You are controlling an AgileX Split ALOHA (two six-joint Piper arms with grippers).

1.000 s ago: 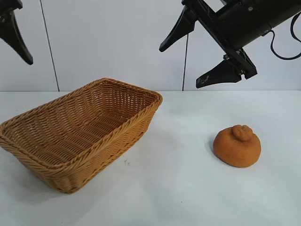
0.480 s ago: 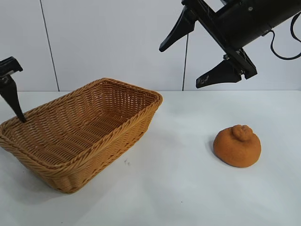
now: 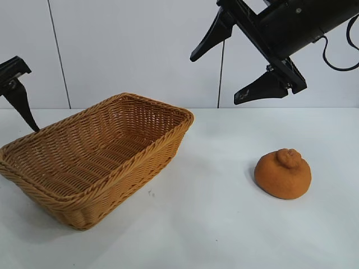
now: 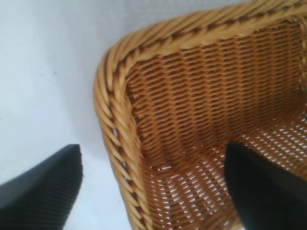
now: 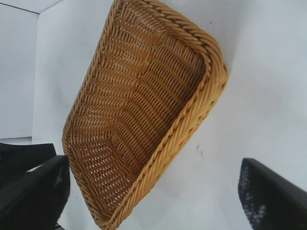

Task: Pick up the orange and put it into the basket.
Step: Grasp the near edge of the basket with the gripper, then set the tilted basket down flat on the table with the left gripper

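On the white table (image 3: 213, 235), seen from the exterior camera, the orange (image 3: 282, 174) sat by itself toward the right, its knobbly lump up, well apart from the basket (image 3: 90, 162), which lay at the left with nothing inside it. The right gripper (image 3: 235, 61) hung high above the table, between basket and fruit but far over both, its two black fingers spread wide and holding nothing. At the picture's left edge only one dark finger of the left gripper (image 3: 19, 98) showed, pointing down above the inside of the basket's left end.

In the left wrist view, the left gripper (image 4: 153, 187) stood with its fingers (image 4: 43, 191) wide apart and empty, straddling a corner of the basket (image 4: 115, 124): one finger over the bare table (image 4: 43, 72), the other over the woven floor.

In the right wrist view, the right gripper (image 5: 153, 191) was likewise spread open and empty, looking down on the whole basket (image 5: 192, 120) lying on the table (image 5: 259, 86). The orange did not appear in either wrist view.
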